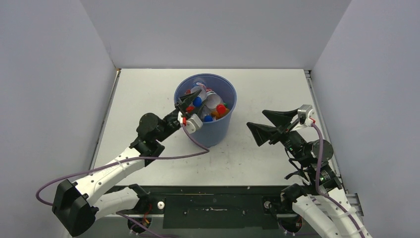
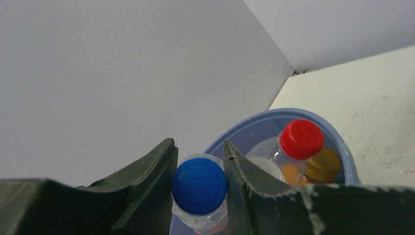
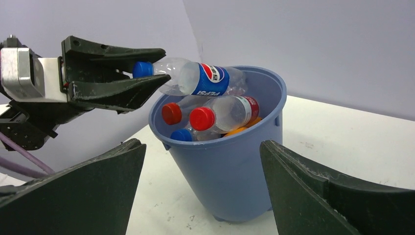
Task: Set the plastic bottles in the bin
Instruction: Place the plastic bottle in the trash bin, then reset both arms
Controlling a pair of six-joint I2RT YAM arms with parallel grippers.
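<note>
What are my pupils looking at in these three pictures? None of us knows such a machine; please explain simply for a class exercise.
Two robot arms are bolted at the near edge of a white table. One picture looks down from above; the other two come from a camera on each wrist. A blue bin stands on the table, several bottles inside. The left tool grips a clear blue-capped bottle by its neck, above the bin. The right tool is open and empty, beside the bin.

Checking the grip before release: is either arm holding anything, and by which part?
The left gripper holds a clear blue-capped bottle by its neck at the cap end, fingers either side, above the bin. The right gripper is open and empty.
</note>
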